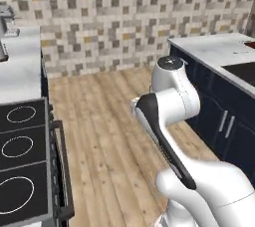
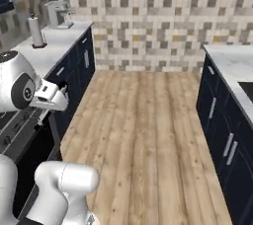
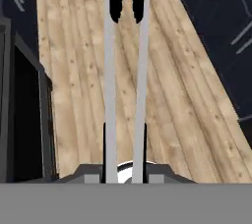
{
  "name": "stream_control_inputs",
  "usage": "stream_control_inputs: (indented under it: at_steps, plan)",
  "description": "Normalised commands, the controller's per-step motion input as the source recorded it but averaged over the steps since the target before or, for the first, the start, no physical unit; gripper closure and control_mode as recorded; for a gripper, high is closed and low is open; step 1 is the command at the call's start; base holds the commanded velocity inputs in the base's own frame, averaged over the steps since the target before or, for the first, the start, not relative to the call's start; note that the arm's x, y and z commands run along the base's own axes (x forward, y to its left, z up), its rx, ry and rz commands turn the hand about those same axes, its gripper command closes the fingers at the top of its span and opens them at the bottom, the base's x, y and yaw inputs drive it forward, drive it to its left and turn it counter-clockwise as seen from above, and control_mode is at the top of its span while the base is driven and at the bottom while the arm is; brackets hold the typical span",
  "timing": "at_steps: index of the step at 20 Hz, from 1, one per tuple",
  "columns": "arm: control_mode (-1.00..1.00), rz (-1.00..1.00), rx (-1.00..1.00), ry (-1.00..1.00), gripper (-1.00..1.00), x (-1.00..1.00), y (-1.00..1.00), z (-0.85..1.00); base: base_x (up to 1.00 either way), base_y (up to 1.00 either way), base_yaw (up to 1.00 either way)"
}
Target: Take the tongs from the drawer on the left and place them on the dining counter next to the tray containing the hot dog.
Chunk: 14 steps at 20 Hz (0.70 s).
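In the hand view the tongs (image 3: 110,70) run up and away from my gripper (image 3: 125,171). Their two thin silver arms end in black tips over the wood floor. The fingers (image 3: 104,142) press on the arms from outside, so the gripper is shut on the tongs. My hand (image 2: 49,98) hangs beside the left navy cabinets (image 2: 79,68); which front is the drawer I cannot tell. The dining counter (image 1: 214,47) with its black sink (image 1: 244,71) lies far to the right. A dark red sliver of the tray (image 1: 251,45) shows at the counter's edge. The hot dog is out of view.
A black stove top (image 1: 20,141) with an oven handle (image 1: 62,171) stands at the left. A coffee machine (image 2: 58,12) and a paper towel roll (image 2: 35,31) sit on the left worktop. Wood floor (image 2: 143,135) runs between the two cabinet rows up to the tiled wall.
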Motion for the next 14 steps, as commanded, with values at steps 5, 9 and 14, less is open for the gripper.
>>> stream_control_inputs:
  at_steps: [5, 9, 14]
  plan:
    - [1.00, 0.00, 0.00, 0.00, 1.00, 0.00, 0.00, 0.00, 0.00, 0.03, -1.00]
    - [1.00, 0.00, 0.00, 0.00, 1.00, 0.00, 0.00, 0.00, 0.56, 0.64, -0.71]
    - [1.00, 0.00, 0.00, 0.00, 1.00, 0.00, 0.00, 0.00, 1.00, 1.00, -0.05]
